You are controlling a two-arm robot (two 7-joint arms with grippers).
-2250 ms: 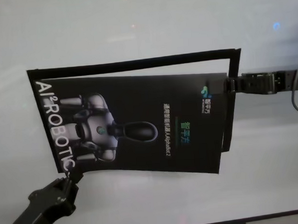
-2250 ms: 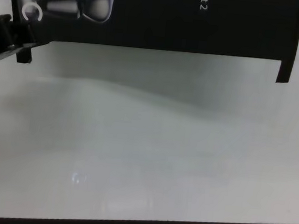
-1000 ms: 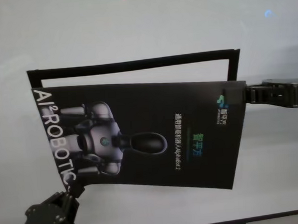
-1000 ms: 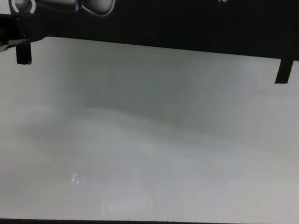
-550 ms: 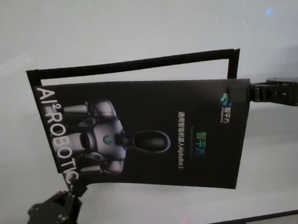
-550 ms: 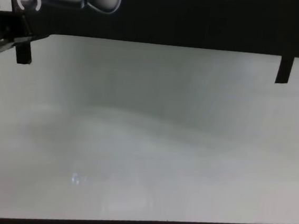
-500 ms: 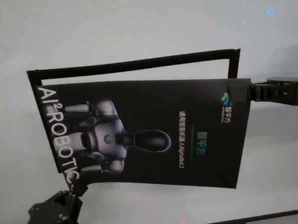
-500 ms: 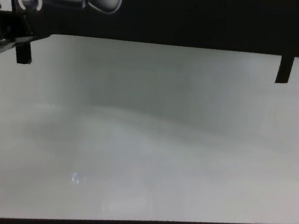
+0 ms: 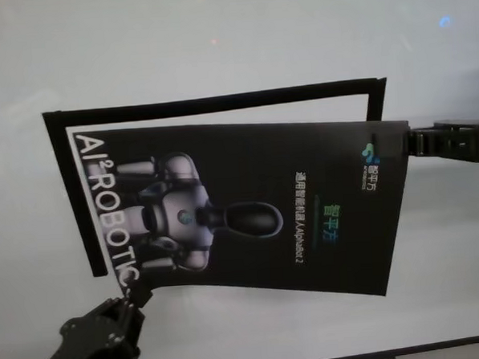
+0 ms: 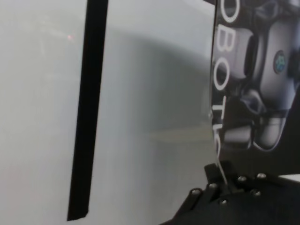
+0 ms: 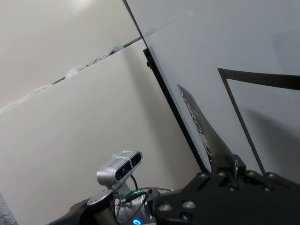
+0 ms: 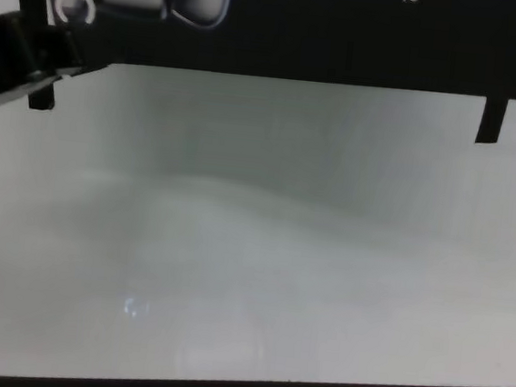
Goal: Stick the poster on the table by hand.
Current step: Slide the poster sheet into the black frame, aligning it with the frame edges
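Shifted rightward, the poster [image 9: 249,215] hung above the table [image 9: 216,44], pinched by left gripper [image 9: 131,296] and right gripper [image 9: 408,143], sticking out past the tape frame's right side.

Just black tape strips [image 9: 211,103] laid out as a frame outline, upper middle of the head view. One strip [image 10: 89,112] runs down the wrist shot.

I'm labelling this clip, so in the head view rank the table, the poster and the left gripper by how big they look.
1. Table, filling the view.
2. Poster, held by both grippers.
3. Left gripper, smallest, jaws clamped on the poster's near corner, though it is nearer the camera and partly cut off.
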